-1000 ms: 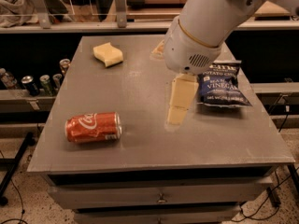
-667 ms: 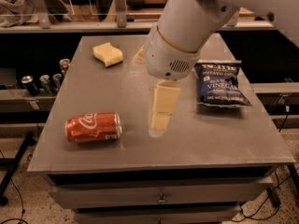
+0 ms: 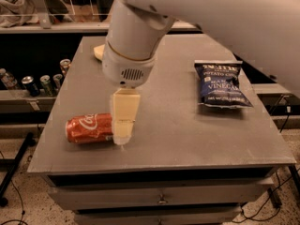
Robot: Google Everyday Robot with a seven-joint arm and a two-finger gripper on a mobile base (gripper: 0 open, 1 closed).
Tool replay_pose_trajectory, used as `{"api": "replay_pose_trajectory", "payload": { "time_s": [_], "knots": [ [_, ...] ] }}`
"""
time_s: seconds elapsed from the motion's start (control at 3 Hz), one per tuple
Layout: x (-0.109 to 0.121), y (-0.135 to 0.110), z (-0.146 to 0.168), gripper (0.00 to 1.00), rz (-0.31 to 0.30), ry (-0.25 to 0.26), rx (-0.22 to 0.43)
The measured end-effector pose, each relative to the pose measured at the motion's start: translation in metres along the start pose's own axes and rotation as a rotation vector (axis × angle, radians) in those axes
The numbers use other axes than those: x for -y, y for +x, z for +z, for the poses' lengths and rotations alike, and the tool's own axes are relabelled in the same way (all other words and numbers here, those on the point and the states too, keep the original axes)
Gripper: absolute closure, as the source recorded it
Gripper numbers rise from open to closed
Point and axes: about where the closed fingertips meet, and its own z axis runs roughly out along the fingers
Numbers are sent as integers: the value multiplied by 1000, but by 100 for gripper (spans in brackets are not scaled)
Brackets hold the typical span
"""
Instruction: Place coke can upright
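The coke can (image 3: 88,128) is red with white script and lies on its side near the front left of the grey table (image 3: 187,135). My gripper (image 3: 123,134) hangs down from the large white arm, and its cream tip is low over the table at the can's right end, covering that end. I cannot tell whether it touches the can.
A blue bag of potato chips (image 3: 221,84) lies at the table's right. A yellow sponge (image 3: 98,52) at the back left is mostly hidden by the arm. Several dark and silver cans (image 3: 41,82) stand on a shelf to the left. The table's front edge is close to the can.
The arm has swung left and toward the front of the table. The gripper went from mid-table to the coke can's right end. The can has not moved.
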Motion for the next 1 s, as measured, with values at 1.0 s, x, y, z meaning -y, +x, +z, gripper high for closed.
{"api": "replay_pose_trajectory", "payload": {
  "time_s": [1.0],
  "knots": [
    [16, -49, 38, 0, 63, -2, -111]
  ]
}}
